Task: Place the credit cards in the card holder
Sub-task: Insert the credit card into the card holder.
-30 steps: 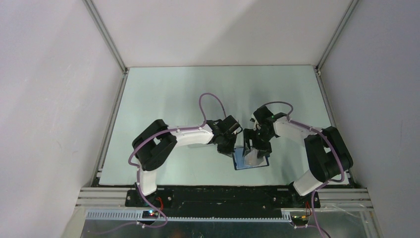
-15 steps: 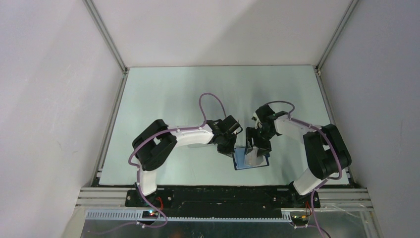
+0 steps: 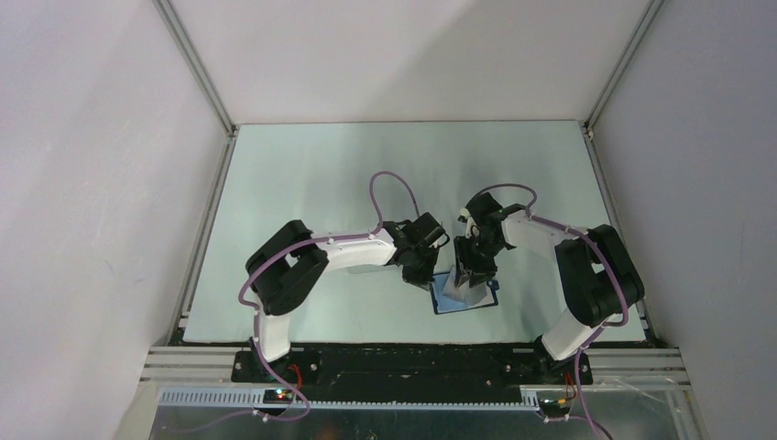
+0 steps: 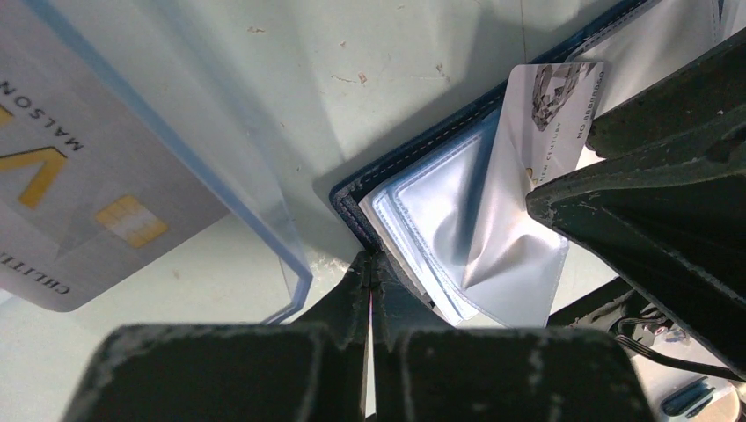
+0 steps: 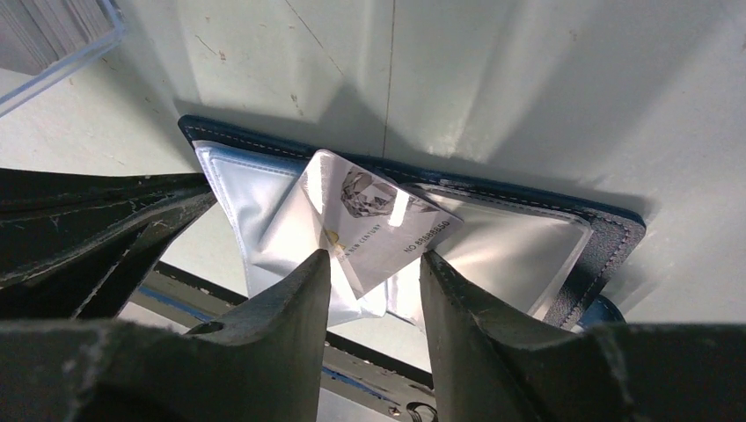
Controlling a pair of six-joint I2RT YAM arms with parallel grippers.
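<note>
Holder [image 5: 607, 237] lies open on the table near the front edge, between the two arms, clear sleeves [image 4: 440, 237] facing up. Right gripper [image 5: 374, 259] is right over it, jaws about half open with a finger against each side edge of one card [image 5: 369, 220], so the card looks held. Card stands tilted, long axis running away from the gripper toward the holder's far navy rim, far short edge raised over and skewed to that rim, one corner leading. Judged key relation: card is over the sleeves but not square to them, so the next push likely needs a small twist before it slides in; which sleeve mouth it is at cannot be told. Left gripper [image 4: 370, 272] fully closed, tips at the holder's left corner, probably pinning it; whether it pinches any of it is unclear. Right arm is the nearer one to the card. Counts: one holder, one card in the gripper, one more card [image 4: 79, 193] seen through a clear tray [image 4: 264, 220] just left of the holder; other cards in the tray too blurred to count; several sleeves, at least three edges showing
</note>
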